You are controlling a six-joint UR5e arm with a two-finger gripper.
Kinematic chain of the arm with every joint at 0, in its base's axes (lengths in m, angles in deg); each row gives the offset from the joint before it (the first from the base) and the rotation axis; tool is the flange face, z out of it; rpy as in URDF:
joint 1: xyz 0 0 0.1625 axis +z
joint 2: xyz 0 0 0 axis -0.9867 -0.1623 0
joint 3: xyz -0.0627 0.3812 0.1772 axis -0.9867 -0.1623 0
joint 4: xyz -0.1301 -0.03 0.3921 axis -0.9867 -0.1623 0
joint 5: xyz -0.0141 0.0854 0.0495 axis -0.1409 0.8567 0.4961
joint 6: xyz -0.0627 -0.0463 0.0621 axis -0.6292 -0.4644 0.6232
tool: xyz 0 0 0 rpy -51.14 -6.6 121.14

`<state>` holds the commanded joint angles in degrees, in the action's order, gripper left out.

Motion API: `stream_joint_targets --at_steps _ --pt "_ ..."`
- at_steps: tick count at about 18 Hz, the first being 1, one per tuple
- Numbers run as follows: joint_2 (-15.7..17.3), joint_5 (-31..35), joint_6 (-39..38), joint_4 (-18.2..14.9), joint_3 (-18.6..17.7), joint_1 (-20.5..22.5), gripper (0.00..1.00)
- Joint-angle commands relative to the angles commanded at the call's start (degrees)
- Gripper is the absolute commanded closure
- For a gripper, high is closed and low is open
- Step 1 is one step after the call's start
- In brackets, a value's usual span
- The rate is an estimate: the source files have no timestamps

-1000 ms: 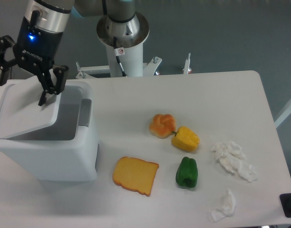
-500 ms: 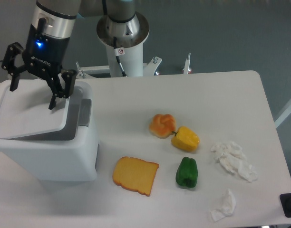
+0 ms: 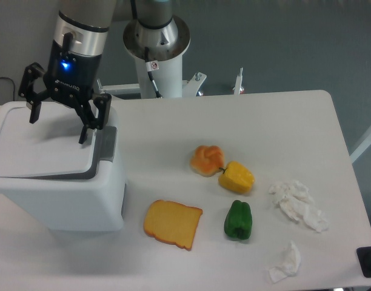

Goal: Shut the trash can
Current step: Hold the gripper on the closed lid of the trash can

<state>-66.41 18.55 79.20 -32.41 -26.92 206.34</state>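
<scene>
From the fixed camera, the lid (image 3: 43, 143) of the trash can (image 3: 58, 194) now lies nearly flat over the opening; half a second ago it was still tilted with a grey gap along its right side, and a second ago the interior stood wide open. The gripper (image 3: 58, 130) has shifted rightward and slightly down the picture since then, and now hangs over the lid's far right part with its jaws spread apart, holding nothing. Whether a fingertip touches the lid cannot be told.

The trash can stands at the worktop's (image 3: 264, 121) left edge, its long axis running left to right, with the grey latch tab (image 3: 107, 143) facing right toward the food.

Right of it, toward the front edge, lies a slice of bread (image 3: 172, 224). Near the middle are a bun (image 3: 207, 159), a yellow pepper (image 3: 237, 177) touching it, and a green pepper (image 3: 238, 220). Crumpled tissues (image 3: 297, 203) sit near the right edge.
</scene>
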Motion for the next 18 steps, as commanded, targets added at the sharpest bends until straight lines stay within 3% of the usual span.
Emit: stream_joint_targets --at_steps 18 --pt "0.35 -0.17 0.00 0.00 -2.46 -0.44 0.00"
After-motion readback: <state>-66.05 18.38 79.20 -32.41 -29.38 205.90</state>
